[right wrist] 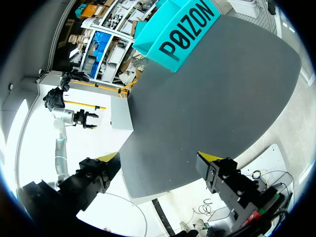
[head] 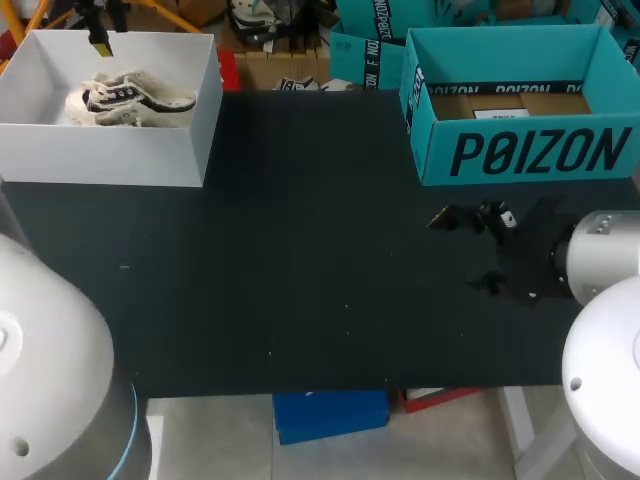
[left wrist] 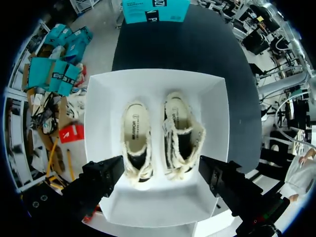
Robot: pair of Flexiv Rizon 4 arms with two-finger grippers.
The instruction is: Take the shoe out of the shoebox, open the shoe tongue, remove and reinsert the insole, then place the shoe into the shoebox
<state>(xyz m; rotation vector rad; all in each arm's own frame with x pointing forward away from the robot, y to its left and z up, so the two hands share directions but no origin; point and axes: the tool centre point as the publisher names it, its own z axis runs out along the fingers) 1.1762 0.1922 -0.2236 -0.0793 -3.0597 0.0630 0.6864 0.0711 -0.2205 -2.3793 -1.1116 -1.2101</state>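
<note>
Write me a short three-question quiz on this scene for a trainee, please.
1. True or false: the white box holds two shoes.
2. Where is the left end effector relative to the white box? A. above it, open; B. down inside it, shut on a shoe; C. far off to one side of it.
3. What is between the fingers of the right end effector?
Key: 1 true; 2 A; 3 nothing, it is open.
</note>
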